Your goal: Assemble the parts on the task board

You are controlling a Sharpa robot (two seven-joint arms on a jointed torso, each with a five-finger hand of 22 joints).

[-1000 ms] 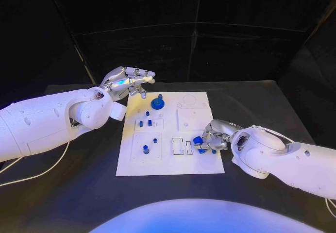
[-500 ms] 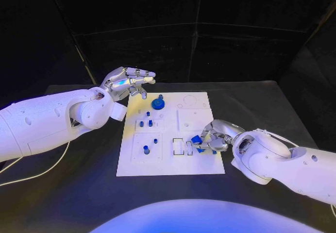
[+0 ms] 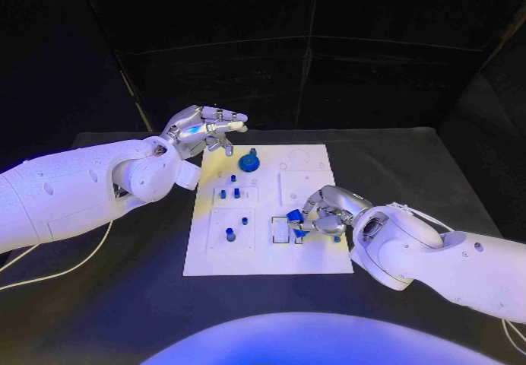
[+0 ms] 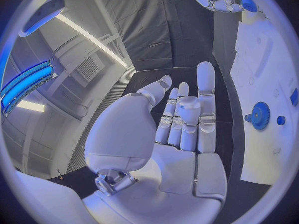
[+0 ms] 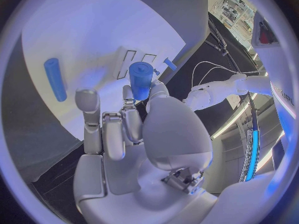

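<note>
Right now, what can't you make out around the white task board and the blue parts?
- Head view: the right hand covers the slots beneath it on the white task board.
- Right wrist view: fingers hide the lower end of the held blue cylinder.
- Head view: small blue pegs too small to tell apart.

The left hand [image 3: 205,125] hangs raised at the far left, fingers apart and holding nothing — its white arm reaching in from the left. The right hand [image 3: 321,214] is raised over the middle-right of the board, fingers curled in a pinch — wrist bent inward.
</note>
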